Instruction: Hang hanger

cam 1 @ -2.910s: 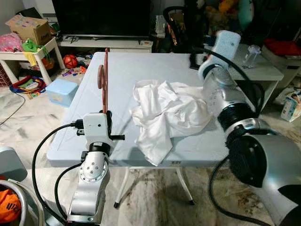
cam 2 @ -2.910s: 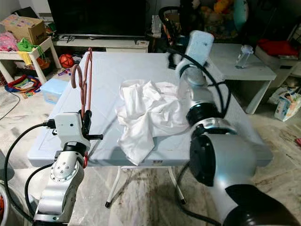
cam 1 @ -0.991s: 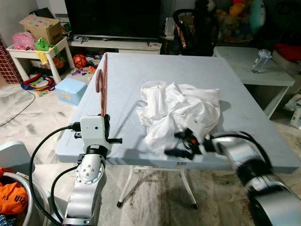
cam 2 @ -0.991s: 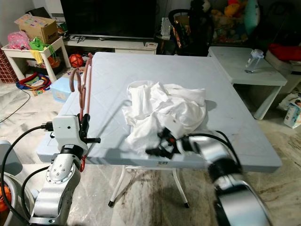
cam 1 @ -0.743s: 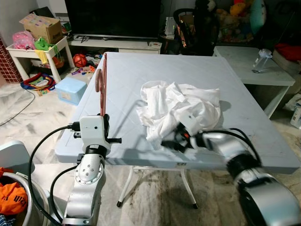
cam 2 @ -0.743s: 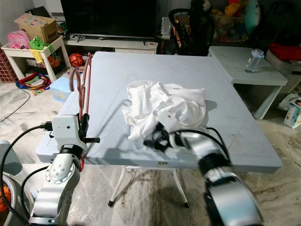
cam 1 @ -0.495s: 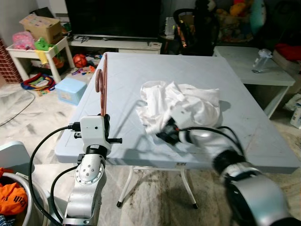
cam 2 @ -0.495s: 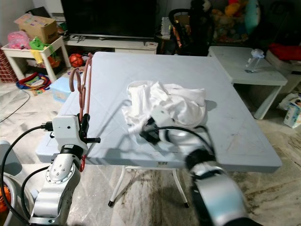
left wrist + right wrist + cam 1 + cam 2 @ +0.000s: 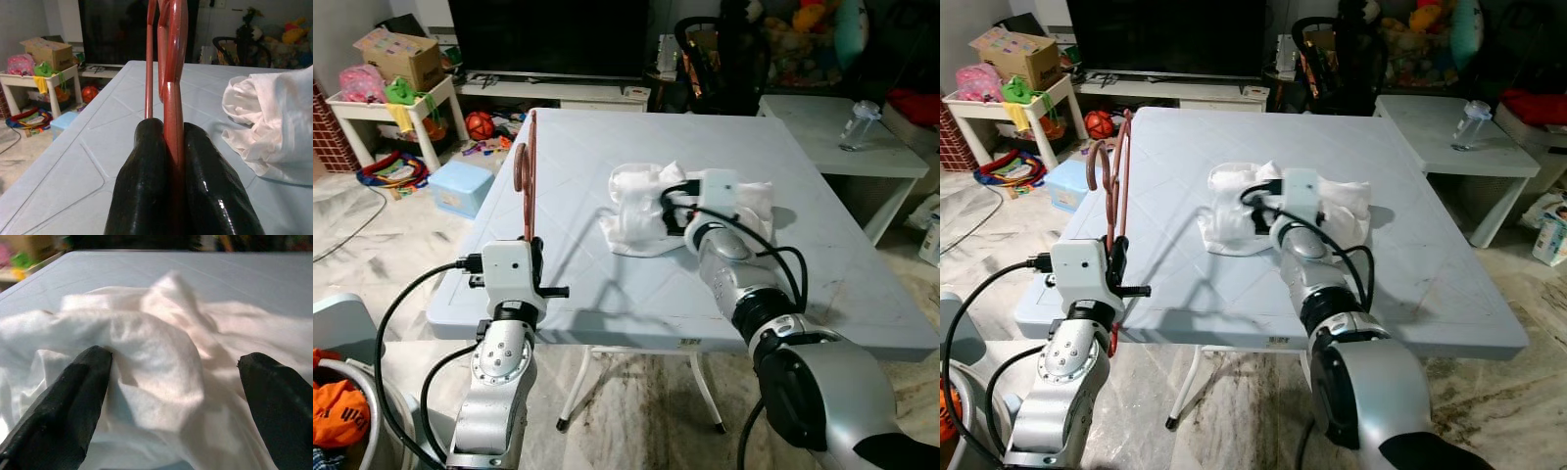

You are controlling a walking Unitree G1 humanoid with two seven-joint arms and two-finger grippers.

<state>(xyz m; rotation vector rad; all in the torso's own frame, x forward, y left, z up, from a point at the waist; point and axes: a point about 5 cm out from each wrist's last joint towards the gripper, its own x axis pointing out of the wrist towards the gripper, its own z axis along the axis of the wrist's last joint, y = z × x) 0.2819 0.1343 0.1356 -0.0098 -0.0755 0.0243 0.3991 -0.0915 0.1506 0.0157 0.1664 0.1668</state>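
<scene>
A reddish-brown hanger (image 9: 530,162) stands upright over the left edge of the pale blue table (image 9: 607,289). My left gripper (image 9: 168,128) is shut on its lower bar, with the hook (image 9: 520,164) up high. A crumpled white garment (image 9: 636,211) lies bunched in the middle of the table. My right gripper (image 9: 176,360) is open and low over it, its fingers (image 9: 83,382) spread wide with cloth between them. In the head views the right gripper (image 9: 669,204) reaches in from the right, over the garment's middle.
Beyond the table stand a dark TV and a low stand. On the floor at left are a blue box (image 9: 460,188), toys and a small white table with a cardboard box (image 9: 396,57). At the right is a white side table (image 9: 847,137) with a bottle (image 9: 860,125).
My right arm came down from higher up onto the garment. The cloth is now bunched tighter and farther from the front edge. The left arm and hanger have stayed put.
</scene>
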